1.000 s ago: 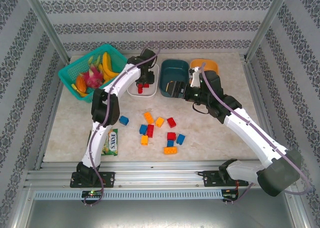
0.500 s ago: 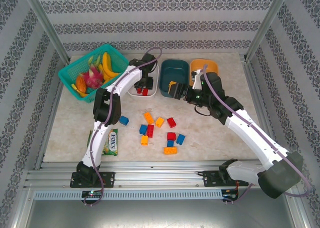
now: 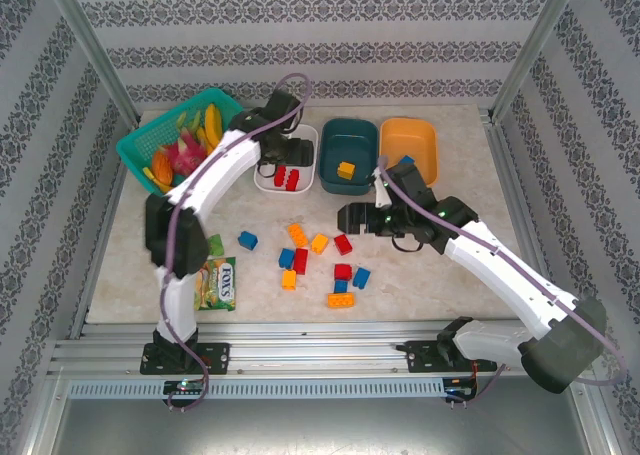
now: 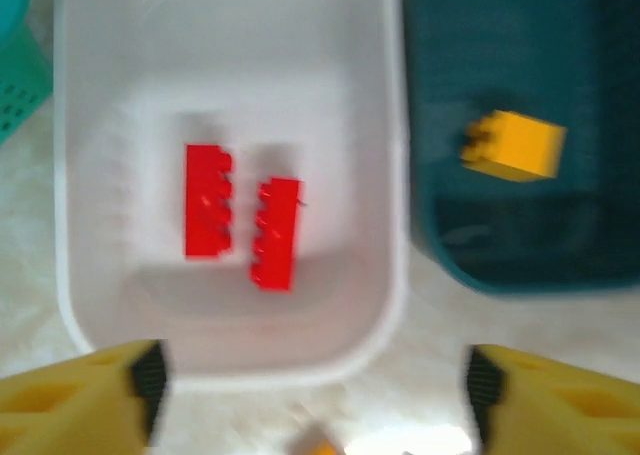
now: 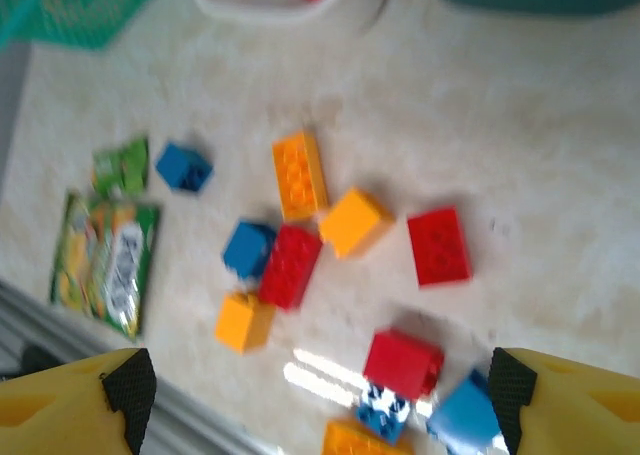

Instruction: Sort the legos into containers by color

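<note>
**Legos (image 5: 290,265): four in the tubs, the scatter on the table yet to sort**

Our left gripper (image 4: 310,395) hangs over the near end of the smooth white plastic tub with rounded corners (image 4: 395,175). Its yellow fingers (image 4: 70,400) are spread wide with nothing between them, so it is released. Below it, two long red studded bricks (image 4: 207,200) lie side by side on the tub floor. One chunky yellow brick (image 4: 513,145) sits in the dark teal plastic tub (image 4: 430,235) next door. The orange plastic tub (image 3: 410,140) stands to the right of that.

Our right gripper (image 5: 320,395) is also spread and empty, poised above the loose bricks on the pale marbled table (image 3: 430,295).

We judge the left arm's drop-off done and the right arm about to pick. The square red brick (image 5: 438,245) lies apart from the others and looks the easiest target. We would lower the jaws astride its flat sides, close on it, and carry it to the white tub.

The blue brick (image 5: 248,247) and the long red brick (image 5: 290,265) touch each other, so a finger would need room between them.

The bricks are hard, glossy plastic and may slip on the smooth tabletop. The crinkly green snack packet (image 5: 105,260) lies off to the left and plays no part.
</note>
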Motion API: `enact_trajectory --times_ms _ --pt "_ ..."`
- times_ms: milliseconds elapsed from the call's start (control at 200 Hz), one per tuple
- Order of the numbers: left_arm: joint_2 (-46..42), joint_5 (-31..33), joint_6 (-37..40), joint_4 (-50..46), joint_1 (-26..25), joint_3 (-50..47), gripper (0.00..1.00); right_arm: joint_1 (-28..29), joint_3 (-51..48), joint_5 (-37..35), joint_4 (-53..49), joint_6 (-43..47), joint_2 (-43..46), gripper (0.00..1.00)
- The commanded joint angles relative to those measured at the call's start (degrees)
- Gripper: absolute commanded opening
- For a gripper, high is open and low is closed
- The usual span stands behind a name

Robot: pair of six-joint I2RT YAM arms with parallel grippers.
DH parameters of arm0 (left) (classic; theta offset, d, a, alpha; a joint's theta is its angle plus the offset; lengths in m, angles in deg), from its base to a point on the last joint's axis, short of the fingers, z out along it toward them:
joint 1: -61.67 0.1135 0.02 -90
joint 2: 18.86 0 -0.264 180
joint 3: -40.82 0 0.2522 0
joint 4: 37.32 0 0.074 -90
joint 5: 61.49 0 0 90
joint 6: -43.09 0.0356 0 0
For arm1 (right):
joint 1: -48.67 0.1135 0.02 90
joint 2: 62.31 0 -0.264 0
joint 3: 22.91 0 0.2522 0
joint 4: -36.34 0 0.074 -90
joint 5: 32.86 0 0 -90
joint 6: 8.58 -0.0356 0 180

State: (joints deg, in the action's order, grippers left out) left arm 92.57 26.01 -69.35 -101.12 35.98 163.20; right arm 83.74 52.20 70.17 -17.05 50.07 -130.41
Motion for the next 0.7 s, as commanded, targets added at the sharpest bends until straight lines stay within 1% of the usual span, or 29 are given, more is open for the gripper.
enact_trajectory --times_ms 0,50,125,190,285,345,420,505,605,694 --pt "-14.0 -7.6 -2.6 11.8 -1.2 -15.4 0.95 5.3 0.6 -2.7 -11.4 2.6 -0.8 0.89" --pt "-18.4 -9.1 -3.7 12.9 -1.5 -20.9 0.95 9.1 -0.6 -4.1 -12.9 1.3 -0.8 0.91" --pt "-25.2 -9.9 -3.8 13.3 -3.5 -28.3 0.95 13.5 -2.7 -5.4 -13.2 -0.8 -0.7 0.91" --pt "-30.8 -10.6 -4.0 13.1 -5.5 -34.0 0.93 17.6 -4.7 -6.3 -12.2 -1.8 -0.7 0.89" --pt "-38.4 -11.1 -4.7 11.9 -8.1 -40.4 0.92 24.0 -6.3 -7.9 -11.0 1.0 -2.5 0.86" --pt "-42.9 -11.2 -5.6 11.1 -9.2 -43.7 0.92 26.9 -6.9 -8.7 -10.9 3.0 -4.9 0.85" --pt "-48.1 -11.3 -6.7 10.5 -9.9 -47.4 0.92 28.8 -7.7 -9.3 -10.5 4.8 -8.3 0.84" --pt "-53.1 -11.1 -7.9 10.1 -10.1 -50.4 0.92 29.1 -8.2 -9.1 -9.1 6.4 -11.1 0.85" --pt "-57.0 -11.5 -9.0 9.6 -10.2 -52.3 0.92 29.1 -7.7 -8.7 -7.5 7.9 -14.3 0.88" --pt "-59.7 -12.2 -9.6 9.0 -10.1 -52.9 0.92 29.0 -6.3 -9.1 -9.0 8.0 -19.1 0.89"
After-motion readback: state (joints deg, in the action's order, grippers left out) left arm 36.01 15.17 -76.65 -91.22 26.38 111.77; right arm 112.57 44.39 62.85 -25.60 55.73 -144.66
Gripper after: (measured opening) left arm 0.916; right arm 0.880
